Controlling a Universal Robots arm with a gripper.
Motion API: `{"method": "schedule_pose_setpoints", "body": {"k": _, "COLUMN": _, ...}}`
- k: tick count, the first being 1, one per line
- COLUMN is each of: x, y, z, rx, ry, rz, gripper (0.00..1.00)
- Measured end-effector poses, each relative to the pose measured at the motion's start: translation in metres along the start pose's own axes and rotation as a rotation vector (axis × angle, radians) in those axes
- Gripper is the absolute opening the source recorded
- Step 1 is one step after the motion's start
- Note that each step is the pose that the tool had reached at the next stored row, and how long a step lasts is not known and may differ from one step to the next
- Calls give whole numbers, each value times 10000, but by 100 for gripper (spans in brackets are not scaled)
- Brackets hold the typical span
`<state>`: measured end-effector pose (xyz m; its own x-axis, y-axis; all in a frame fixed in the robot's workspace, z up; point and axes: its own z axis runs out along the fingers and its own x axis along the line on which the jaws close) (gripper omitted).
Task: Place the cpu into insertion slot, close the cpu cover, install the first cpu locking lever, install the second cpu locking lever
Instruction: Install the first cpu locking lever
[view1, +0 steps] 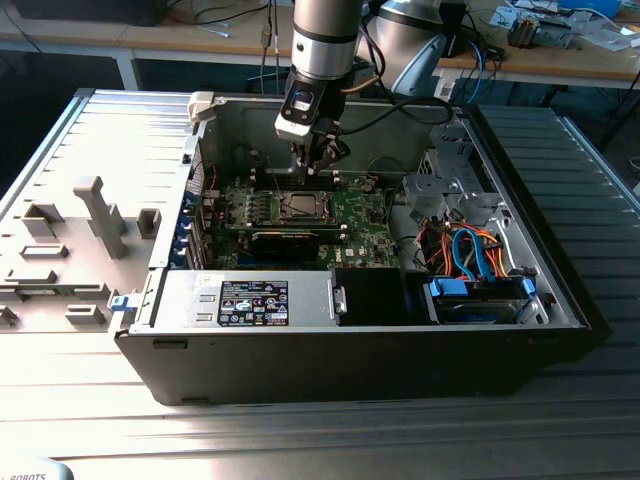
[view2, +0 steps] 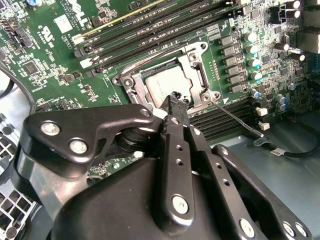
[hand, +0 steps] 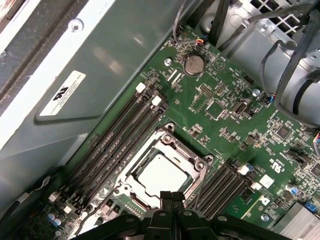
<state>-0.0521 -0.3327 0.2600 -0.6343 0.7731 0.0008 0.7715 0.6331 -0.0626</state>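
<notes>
The cpu (view2: 165, 82) sits flat in the slot (view2: 131, 84) on the board (hand: 220, 115) inside the open case (view1: 500, 330), which rests on the tabletop (view1: 300, 440). Its grey top shows through the window of the cover (view2: 197, 75), which lies down over it, so seating looks done. The pincer (view2: 175, 97) is clenched on nothing, its tips at the cover's edge, likely to push rather than grasp. A thin lever (view2: 235, 117) juts out from the slot's corner, apparently unlatched.
</notes>
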Motion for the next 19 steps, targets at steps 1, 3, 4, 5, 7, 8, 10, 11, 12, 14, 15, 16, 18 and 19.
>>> {"method": "schedule_pose_setpoints", "body": {"k": 1, "x": 0, "y": 0, "z": 0, "rx": 0, "ry": -1, "rz": -27, "gripper": 11}}
{"method": "schedule_pose_setpoints", "body": {"k": 3, "x": 0, "y": 0, "z": 0, "rx": 0, "ry": -4, "rz": -68, "gripper": 11}}
{"method": "schedule_pose_setpoints", "body": {"k": 4, "x": 0, "y": 0, "z": 0, "rx": 0, "ry": -5, "rz": -84, "gripper": 11}}
{"method": "schedule_pose_setpoints", "body": {"k": 5, "x": 0, "y": 0, "z": 0, "rx": 0, "ry": -6, "rz": -98, "gripper": 11}}
{"method": "schedule_pose_setpoints", "body": {"k": 7, "x": 0, "y": 0, "z": 0, "rx": 0, "ry": -8, "rz": -127, "gripper": 11}}
{"method": "schedule_pose_setpoints", "body": {"k": 8, "x": 0, "y": 0, "z": 0, "rx": -1, "ry": -9, "rz": -145, "gripper": 11}}
{"method": "schedule_pose_setpoints", "body": {"k": 10, "x": 0, "y": 0, "z": 0, "rx": 0, "ry": -11, "rz": -176, "gripper": 11}}
{"method": "schedule_pose_setpoints", "body": {"k": 11, "x": 0, "y": 0, "z": 0, "rx": 0, "ry": -12, "rz": -190, "gripper": 11}}
{"method": "schedule_pose_setpoints", "body": {"k": 12, "x": 0, "y": 0, "z": 0, "rx": 0, "ry": -12, "rz": -205, "gripper": 11}}
{"method": "schedule_pose_setpoints", "body": {"k": 14, "x": 0, "y": 0, "z": 0, "rx": 0, "ry": -16, "rz": -255, "gripper": 11}}
{"method": "schedule_pose_setpoints", "body": {"k": 15, "x": 0, "y": 0, "z": 0, "rx": 0, "ry": -17, "rz": -268, "gripper": 11}}
{"method": "schedule_pose_setpoints", "body": {"k": 16, "x": 0, "y": 0, "z": 0, "rx": 0, "ry": -17, "rz": -287, "gripper": 11}}
{"method": "schedule_pose_setpoints", "body": {"k": 18, "x": 0, "y": 0, "z": 0, "rx": 0, "ry": -20, "rz": -322, "gripper": 11}}
{"method": "schedule_pose_setpoints", "body": {"k": 19, "x": 0, "y": 0, "z": 0, "rx": 0, "ry": -21, "rz": -340, "gripper": 11}}
